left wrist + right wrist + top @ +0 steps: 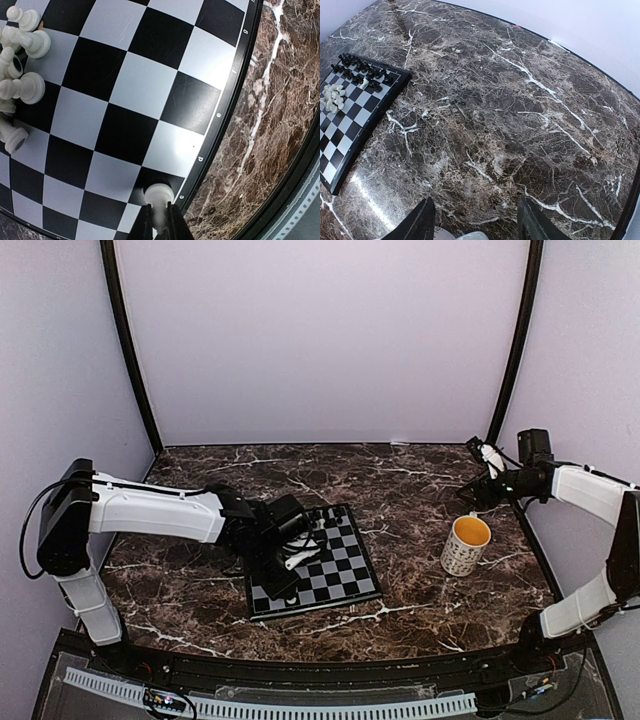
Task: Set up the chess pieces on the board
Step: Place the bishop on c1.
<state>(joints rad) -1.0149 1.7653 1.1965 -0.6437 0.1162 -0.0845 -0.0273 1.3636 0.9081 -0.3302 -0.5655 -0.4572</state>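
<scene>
Brown marble tabletop, lilac walls. Board lies left of centre, slightly turned. Left end effector is over it, fingers pinching one white piece above a black square beside the lettered border. The piece's long axis runs along the fingers, round end outward. Contact with the square: cannot tell. White pieces lie toppled in a heap, well apart. Black pieces crowd the far edge. Mug stands right of the board, well apart. Right end effector hangs over the mug, fingers spread, holding nothing.
</scene>
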